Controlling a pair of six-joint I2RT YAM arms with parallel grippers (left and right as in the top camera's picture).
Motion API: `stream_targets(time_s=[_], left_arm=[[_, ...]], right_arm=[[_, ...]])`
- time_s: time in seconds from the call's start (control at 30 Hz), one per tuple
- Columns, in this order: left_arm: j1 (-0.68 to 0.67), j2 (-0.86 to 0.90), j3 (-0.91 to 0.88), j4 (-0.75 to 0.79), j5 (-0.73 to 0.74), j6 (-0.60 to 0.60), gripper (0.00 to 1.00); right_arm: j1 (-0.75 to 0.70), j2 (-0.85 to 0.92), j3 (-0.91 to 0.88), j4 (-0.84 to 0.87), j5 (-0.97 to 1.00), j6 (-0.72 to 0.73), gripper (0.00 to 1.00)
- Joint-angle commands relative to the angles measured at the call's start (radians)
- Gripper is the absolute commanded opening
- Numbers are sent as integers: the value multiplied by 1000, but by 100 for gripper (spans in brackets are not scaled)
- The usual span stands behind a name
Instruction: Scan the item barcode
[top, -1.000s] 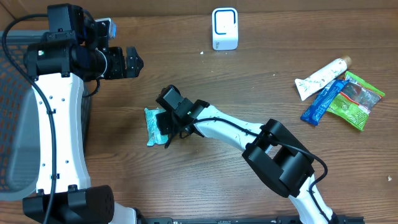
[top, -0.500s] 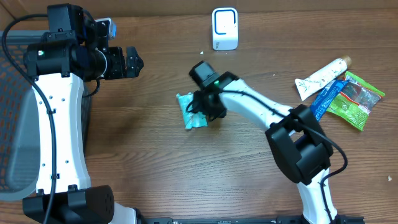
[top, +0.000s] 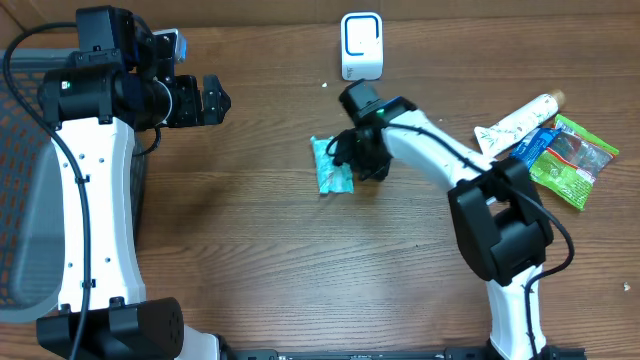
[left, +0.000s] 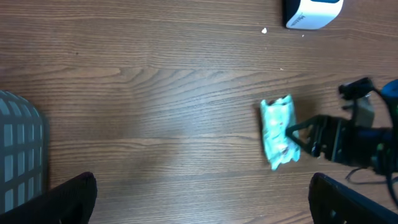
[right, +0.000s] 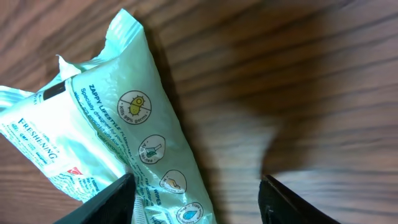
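Overhead, the mint-green soft plastic wipes packet (top: 331, 166) has been dragged along the table from left of centre to the upper middle by the right gripper (top: 352, 160), near and below the white box-shaped scanner (top: 361, 46), so presentation of the barcode is judged close; the left gripper (top: 212, 98) is spread wide and empty at upper left. In the left wrist view, only a corner of the grey mesh basket (left: 17, 146) is shown at lower left, with nothing visible inside. In the right wrist view, the packet is under the left finger of the half-parted jaws, sharp against the blurred wooden worktop (right: 280, 74).
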Motion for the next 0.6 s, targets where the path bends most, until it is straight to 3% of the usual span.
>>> stream_targets(time_s=[0.0, 0.37, 0.57], left_arm=[[0, 6, 4, 4, 9, 19, 100], [0, 6, 4, 4, 9, 19, 100], [0, 6, 4, 4, 9, 19, 100]], right_arm=[[-27, 14, -21, -9, 14, -24, 63], [-32, -64, -21, -3, 58, -111, 62], [-19, -116, -21, -1, 64, -256, 62]])
